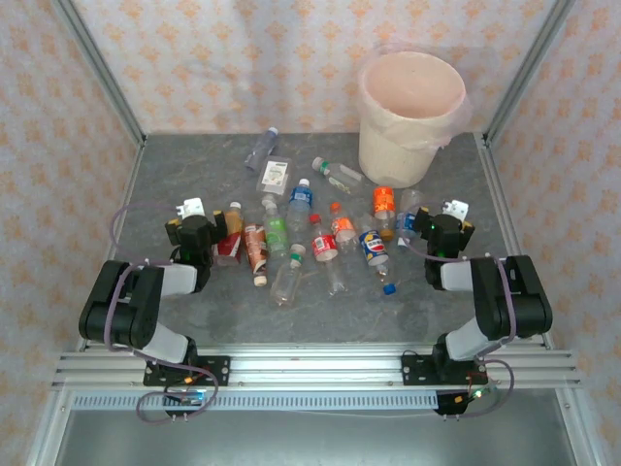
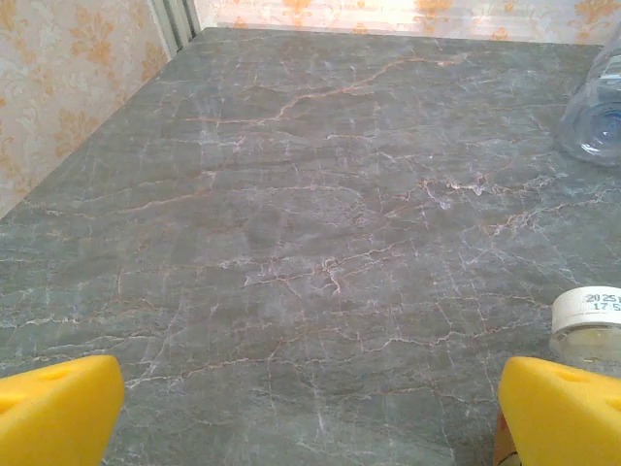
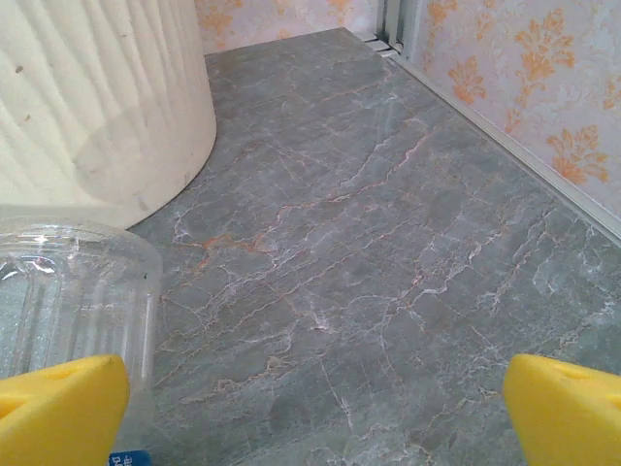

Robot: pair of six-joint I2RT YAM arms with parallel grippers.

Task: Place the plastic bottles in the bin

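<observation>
- The worktop [image 1: 194, 311] is a flat grey slab with a stone look, veined in pale and rusty lines. It lies bare ahead of the left hand.
- The bin [image 1: 403, 146] is round, pale cream-pink and upright, with a thin translucent bag [image 1: 456, 116] folded over its rim. It stands ahead of the right hand, a little to that hand's left.
- The plastic bottles [image 1: 320, 243] are small and clear, with coloured labels and caps. They lie on their sides, scattered between the two hands. Their long axes are mixed, and most run roughly away from the arms.
- The left hand [image 2: 310, 417] is spread wide and holds nothing. A white cap [image 2: 587, 309] sits just beside its right yellow finger.
- The right hand [image 3: 315, 413] is spread wide and empty. A clear bottle [image 3: 78, 291] lies close against its left finger, between the hand and the bin.
</observation>
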